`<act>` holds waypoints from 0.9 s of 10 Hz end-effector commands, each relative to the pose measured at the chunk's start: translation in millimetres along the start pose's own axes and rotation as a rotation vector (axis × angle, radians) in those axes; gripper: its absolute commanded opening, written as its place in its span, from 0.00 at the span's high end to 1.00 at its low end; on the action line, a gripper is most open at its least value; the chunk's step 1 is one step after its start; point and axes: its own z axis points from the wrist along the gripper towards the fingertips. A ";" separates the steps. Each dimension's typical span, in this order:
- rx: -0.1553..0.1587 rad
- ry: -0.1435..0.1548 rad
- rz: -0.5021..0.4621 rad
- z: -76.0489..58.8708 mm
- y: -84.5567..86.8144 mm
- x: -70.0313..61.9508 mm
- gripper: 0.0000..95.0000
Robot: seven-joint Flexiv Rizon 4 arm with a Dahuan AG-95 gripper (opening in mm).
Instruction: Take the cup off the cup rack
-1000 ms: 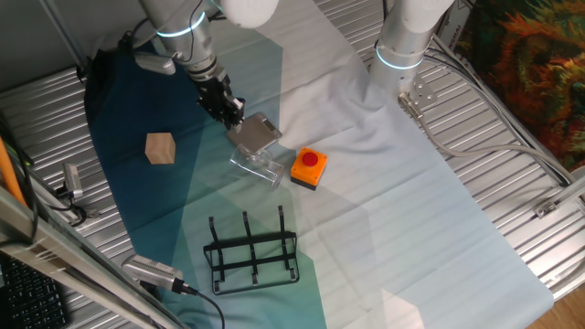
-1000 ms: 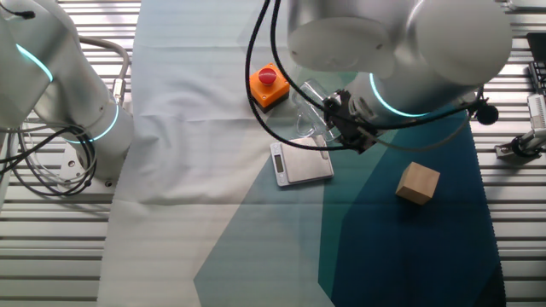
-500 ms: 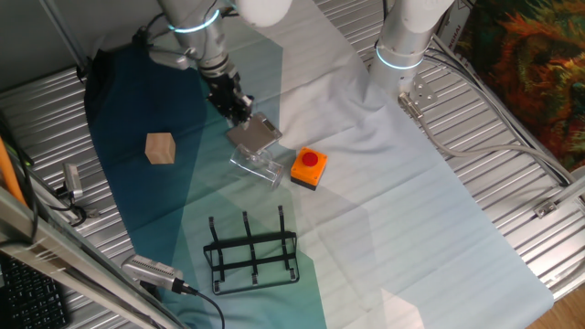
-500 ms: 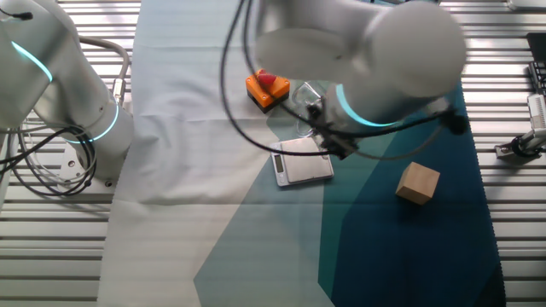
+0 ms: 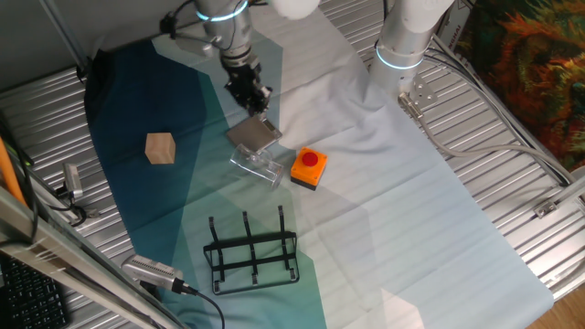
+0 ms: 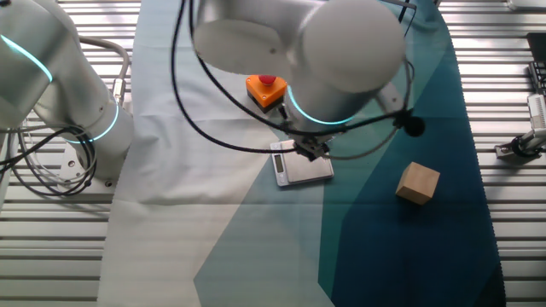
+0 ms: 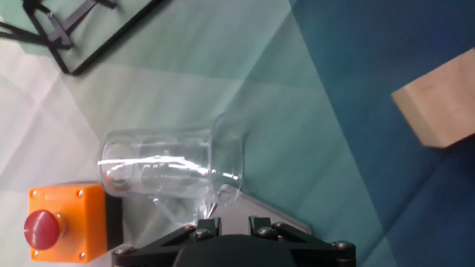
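– So, where's the cup point(image 7: 172, 169)?

– Off the rack point(image 5: 252, 251). I see it lying on its side on the cloth point(image 5: 411, 219), mid-table, touching the near edge of the scale point(image 5: 254, 134), with the button box point(image 5: 309, 168) just beside it. The rack stands well apart, toward the front edge of the cloth.

– And the gripper point(image 5: 251, 95)?

– I have it hanging above the far side of the scale, clear of the cup. From the hand view I only get the dark base of the fingers at the bottom edge, so I cannot tell whether they are spread or pressed together. Nothing sits between them that I can see.

– Anything else?

– A wooden cube point(image 5: 160, 148) on the dark part of the cloth, toward its left edge.
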 end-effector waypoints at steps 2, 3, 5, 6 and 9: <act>0.018 -0.036 0.019 -19.6 9.5 3.7 0.80; 0.024 -0.053 0.025 -21.0 11.6 6.1 0.80; 0.034 -0.091 0.031 -18.7 14.6 11.3 0.80; 0.038 -0.099 0.031 -17.8 15.8 13.4 0.80; 0.040 -0.140 0.043 -16.4 16.8 14.2 0.80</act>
